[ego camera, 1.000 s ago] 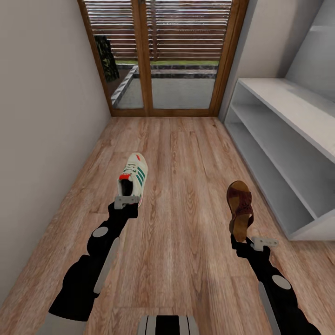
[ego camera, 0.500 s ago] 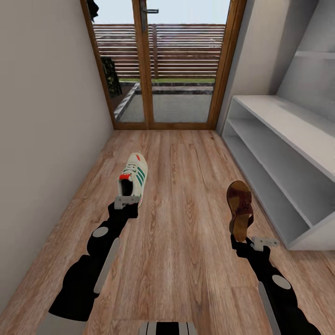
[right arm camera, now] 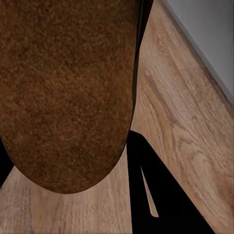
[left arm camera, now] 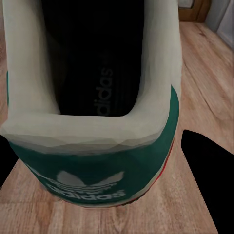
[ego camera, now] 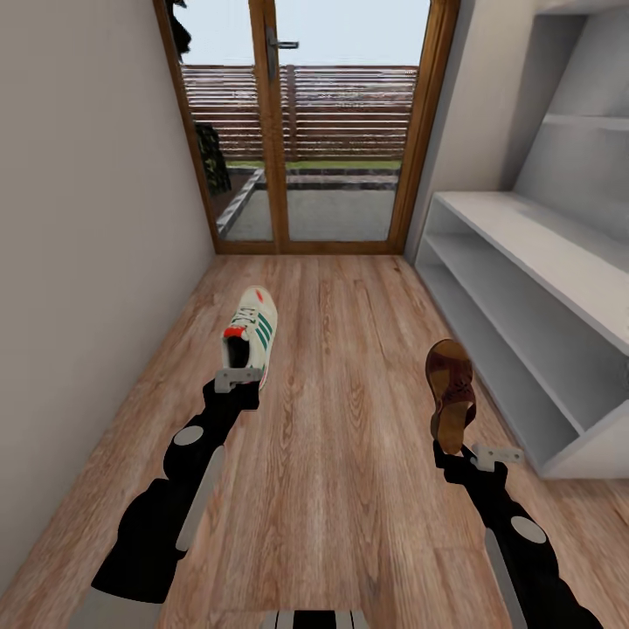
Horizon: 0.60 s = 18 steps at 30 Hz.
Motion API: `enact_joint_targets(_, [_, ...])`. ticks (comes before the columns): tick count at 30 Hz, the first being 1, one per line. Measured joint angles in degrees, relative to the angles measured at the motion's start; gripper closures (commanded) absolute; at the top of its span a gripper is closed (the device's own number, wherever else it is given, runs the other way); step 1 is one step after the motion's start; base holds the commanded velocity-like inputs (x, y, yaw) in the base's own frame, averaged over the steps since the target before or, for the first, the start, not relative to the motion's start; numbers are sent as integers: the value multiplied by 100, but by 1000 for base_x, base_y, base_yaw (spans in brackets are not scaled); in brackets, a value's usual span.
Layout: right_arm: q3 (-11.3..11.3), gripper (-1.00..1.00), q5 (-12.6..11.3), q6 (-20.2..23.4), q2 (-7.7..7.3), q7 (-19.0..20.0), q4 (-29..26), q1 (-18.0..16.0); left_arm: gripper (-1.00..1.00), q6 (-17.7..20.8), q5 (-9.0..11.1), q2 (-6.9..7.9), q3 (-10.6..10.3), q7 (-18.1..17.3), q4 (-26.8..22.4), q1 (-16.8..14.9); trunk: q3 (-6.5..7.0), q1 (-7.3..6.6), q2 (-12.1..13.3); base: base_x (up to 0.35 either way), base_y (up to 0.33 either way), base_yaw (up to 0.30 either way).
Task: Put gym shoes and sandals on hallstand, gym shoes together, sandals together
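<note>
My left gripper (ego camera: 237,378) is shut on the heel of a white gym shoe (ego camera: 251,335) with green stripes, held above the floor at left. The left wrist view looks into that gym shoe's (left arm camera: 97,97) dark inside, with a black finger (left arm camera: 204,180) beside its green heel. My right gripper (ego camera: 461,452) is shut on the heel of a brown sandal (ego camera: 451,393), tilted on its side. The sandal's footbed (right arm camera: 63,92) is close in the right wrist view, a dark finger (right arm camera: 156,195) beside it. The white hallstand (ego camera: 542,306) runs along the right wall.
A wood-framed glass door (ego camera: 306,131) closes the corridor's far end, with a slatted fence outside. A plain wall (ego camera: 79,262) runs along the left. Wood-plank floor (ego camera: 341,437) stretches between wall and rack.
The whole picture has slid downward, so the head camera has tilted up: more door and upper shelves show. Both arms and their shoes keep their places in the picture.
</note>
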Motion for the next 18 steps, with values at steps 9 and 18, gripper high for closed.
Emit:
enact_joint_targets(9, [0, 100, 0, 0, 0, 0, 0, 2, 100, 0, 0, 0, 0, 1, 0, 0, 284, -23, 12, 0, 0, 0])
enact_joint_targets(18, [0, 100, 0, 0, 0, 0, 0, 3, 100, 0, 1, 0, 0, 1, 46, 0, 569, -46, 24, 0, 0, 0])
